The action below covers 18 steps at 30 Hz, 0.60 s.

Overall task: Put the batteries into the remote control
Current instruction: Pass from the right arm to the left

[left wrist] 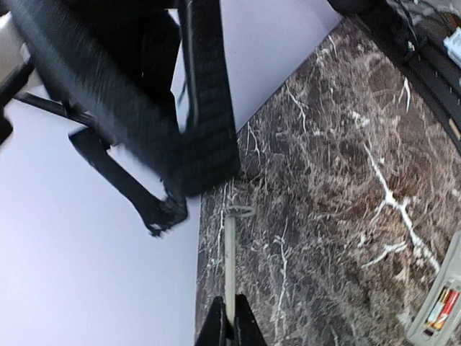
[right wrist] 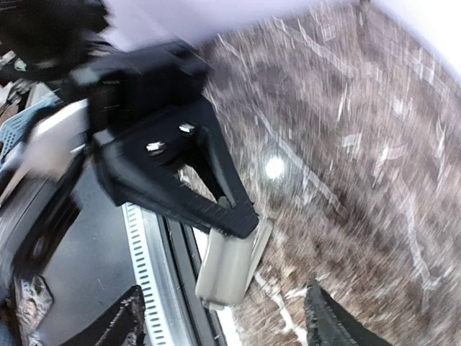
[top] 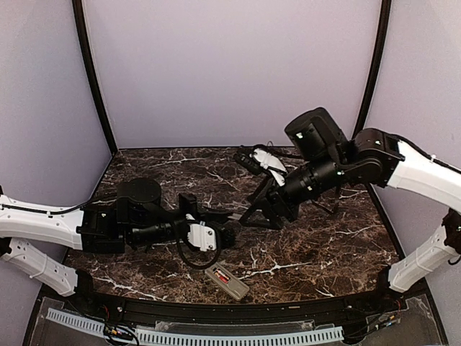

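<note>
The remote control [top: 227, 282] lies back-up near the table's front edge, its battery bay uncovered. A red battery [top: 222, 275] sits in that bay, and red batteries [left wrist: 441, 308] show there in the left wrist view too. My left gripper [top: 231, 232] is shut on a thin flat grey cover piece [left wrist: 229, 252], seen edge-on between its jaws. In the right wrist view the same cover [right wrist: 229, 268] hangs from the left gripper's black finger [right wrist: 189, 193]. My right gripper [right wrist: 227, 324] is open just beside it, one fingertip on each side and apart from the cover.
The two grippers meet above the middle of the dark marble table [top: 324, 238]. A black rail with a white slotted strip [top: 216, 337] runs along the near edge. Purple walls close off the back and sides.
</note>
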Each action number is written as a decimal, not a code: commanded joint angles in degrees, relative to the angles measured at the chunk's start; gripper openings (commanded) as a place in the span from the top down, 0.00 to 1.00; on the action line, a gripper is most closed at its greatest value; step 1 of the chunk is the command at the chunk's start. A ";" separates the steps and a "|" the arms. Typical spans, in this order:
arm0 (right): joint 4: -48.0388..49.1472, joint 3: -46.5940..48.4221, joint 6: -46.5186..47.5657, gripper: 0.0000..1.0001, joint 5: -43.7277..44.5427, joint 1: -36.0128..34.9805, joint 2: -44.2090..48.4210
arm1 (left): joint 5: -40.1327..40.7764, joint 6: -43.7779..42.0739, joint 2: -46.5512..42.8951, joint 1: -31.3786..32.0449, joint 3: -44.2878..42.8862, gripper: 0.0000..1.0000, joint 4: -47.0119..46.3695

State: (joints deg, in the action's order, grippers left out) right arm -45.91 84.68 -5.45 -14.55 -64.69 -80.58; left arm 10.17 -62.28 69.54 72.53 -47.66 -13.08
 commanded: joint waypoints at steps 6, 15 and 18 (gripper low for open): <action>27.57 -13.69 20.22 0.14 -7.40 0.00 24.26 | -17.82 41.91 -6.36 0.07 -1.20 1.00 -10.12; 41.06 -13.13 17.80 0.17 -12.14 -0.09 20.07 | -24.62 60.13 -4.14 -0.07 -3.31 1.00 -30.92; 41.86 -10.43 11.89 0.23 -13.47 -0.68 16.23 | -24.38 61.60 -3.59 -0.33 -3.96 1.00 -33.30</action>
State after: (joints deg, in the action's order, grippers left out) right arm -8.43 71.31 13.02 -25.54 -64.71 -60.16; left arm -11.88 -8.08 65.21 72.53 -49.80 -37.93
